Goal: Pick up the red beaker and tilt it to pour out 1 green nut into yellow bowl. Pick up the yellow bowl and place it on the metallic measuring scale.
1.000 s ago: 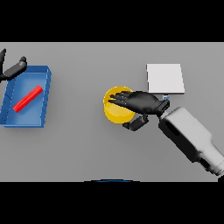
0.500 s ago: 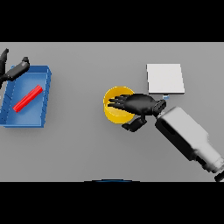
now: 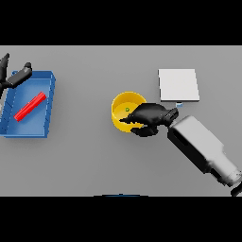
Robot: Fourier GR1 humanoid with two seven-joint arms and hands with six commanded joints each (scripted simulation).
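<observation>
Right hand [image 3: 150, 116] sits over the lower right rim of the yellow bowl [image 3: 124, 103], fingers reaching out across the bowl opening toward the view's left, thumb curled under at the bowl's near edge, so the hand looks clamped on the bowl rim. Contact under the fingers is hidden by the hand itself. The white and grey right forearm [image 3: 203, 149] runs from the hand down to the lower right of the view.

Yellow bowl stands upright on the grey table [image 3: 85, 160], about mid-table, slightly right of centre. One small green nut [image 3: 127, 109] lies inside it, on the bowl floor just beyond the fingertips.

Metallic measuring scale [image 3: 178, 85] is a pale square plate lying flat up and to the right of the bowl, near it but apart, not touching. A small pale bit shows at its near edge just above the wrist, too small to tell what it is. No readable display, digits or label on the scale.

Blue tray [image 3: 51, 101] lies at the table's left side, well apart from the bowl. A red beaker [image 3: 30, 106] lies on its side inside the tray, slanted, looks like a thin red bar from above.

Left hand [image 3: 15, 78] shows at the far left edge, at the tray's upper left corner, fingers spread apart and holding nothing, not touching the beaker.

No brands, writing or markings readable on any item
</observation>
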